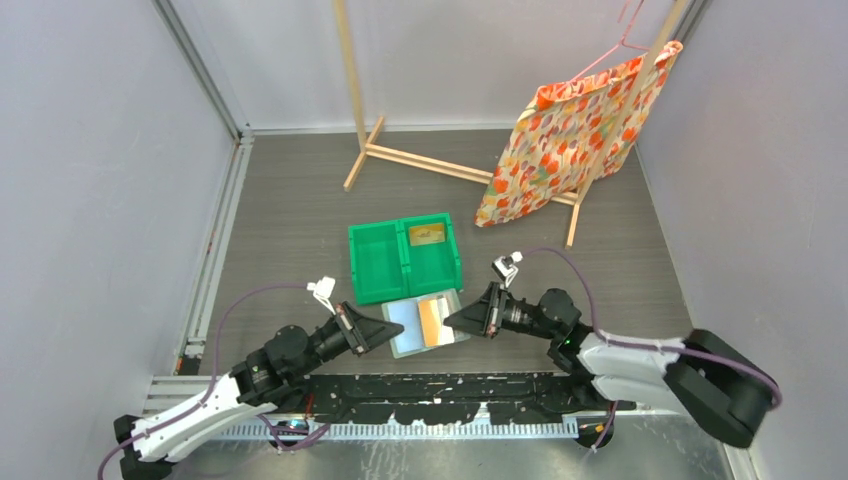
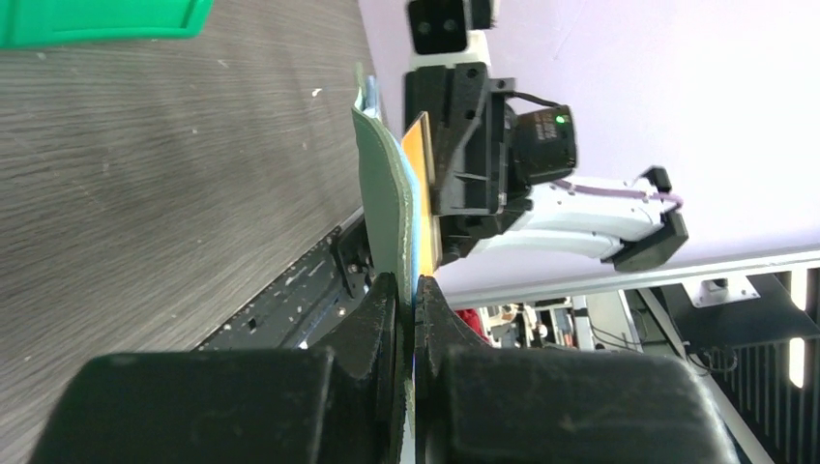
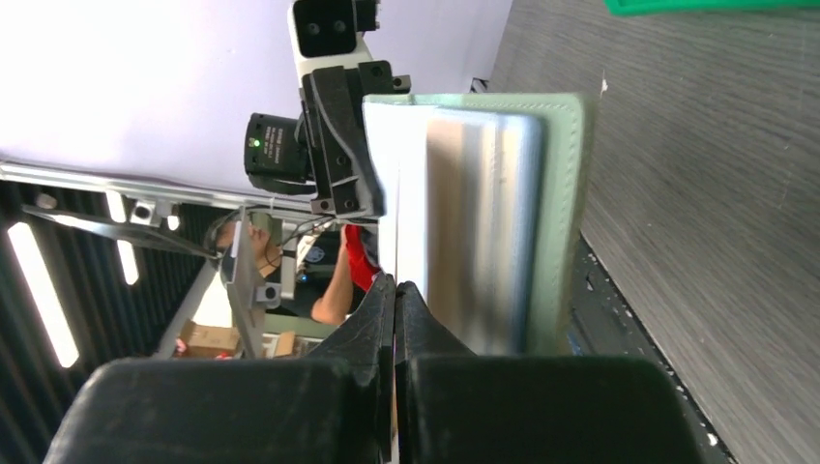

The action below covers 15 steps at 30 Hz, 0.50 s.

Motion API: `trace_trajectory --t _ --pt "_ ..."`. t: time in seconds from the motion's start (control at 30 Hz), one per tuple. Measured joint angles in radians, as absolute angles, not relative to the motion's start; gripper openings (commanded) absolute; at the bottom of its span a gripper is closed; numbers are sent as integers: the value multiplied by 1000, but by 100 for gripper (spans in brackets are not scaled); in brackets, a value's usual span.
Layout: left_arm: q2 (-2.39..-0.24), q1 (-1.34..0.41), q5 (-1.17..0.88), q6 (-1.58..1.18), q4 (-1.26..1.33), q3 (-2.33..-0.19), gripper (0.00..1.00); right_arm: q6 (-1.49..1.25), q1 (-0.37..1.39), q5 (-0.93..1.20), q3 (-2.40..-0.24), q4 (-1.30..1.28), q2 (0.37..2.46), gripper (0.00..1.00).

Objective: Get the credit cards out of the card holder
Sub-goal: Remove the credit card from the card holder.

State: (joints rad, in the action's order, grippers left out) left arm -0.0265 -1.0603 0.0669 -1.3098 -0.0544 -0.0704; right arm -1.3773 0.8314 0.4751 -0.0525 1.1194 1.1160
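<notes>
- A dark grey, wood-grain table (image 1: 290, 220) sits between pale lilac walls (image 1: 90, 150).
- At the back stands a wooden rack (image 1: 420, 160). An orange-flowered bag (image 1: 570, 140) hangs from its right side.
- A green bin (image 1: 375, 262) with two compartments sits mid-table. A tan card (image 1: 427, 235) lies in its right compartment, and the left one shows only green.
- The holder (image 1: 405, 322) is spread open just in front of the bin, near the table's front edge, between the two arms. Its pale inner face is up and its grey-green outside shows as a rim.
- The holder is lifted off the table.
- An orange card (image 1: 430, 320) lies on the holder's inner face, right of the middle. In the left wrist view it stands a little proud of the holder's leaf.
- The left gripper (image 2: 406, 290) pinches the holder's left edge, its fingers closed tight on the grey-green leaf.
- The right gripper (image 3: 395, 290) comes in from the right, its fingers pressed together at the holder's right side, at the edge of the orange card.
- It is not clear whether that pinch holds the card, the holder's leaf or nothing.
- Both arms reach in low from the near corners, their tips facing each other across the holder.
</notes>
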Motion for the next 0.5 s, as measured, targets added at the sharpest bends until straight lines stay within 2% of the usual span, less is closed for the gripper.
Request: trace_trajectory --t 0.1,0.2,0.3,0.4,0.5 --pt "-27 -1060 82 -1309 -99 -76 1 -1316 802 496 -55 918 943 1" --pt "-28 -1060 98 -1308 -203 -104 1 -1186 761 510 -109 540 661 1" --pt "-24 -1060 113 -1305 -299 -139 1 -1041 731 488 -233 189 468 1" --pt "-28 -1060 116 -1305 -356 -158 1 -906 714 456 -371 -52 395 1" --pt "-55 -1060 115 -1306 -379 -159 0 -758 713 429 -517 -223 484 1"
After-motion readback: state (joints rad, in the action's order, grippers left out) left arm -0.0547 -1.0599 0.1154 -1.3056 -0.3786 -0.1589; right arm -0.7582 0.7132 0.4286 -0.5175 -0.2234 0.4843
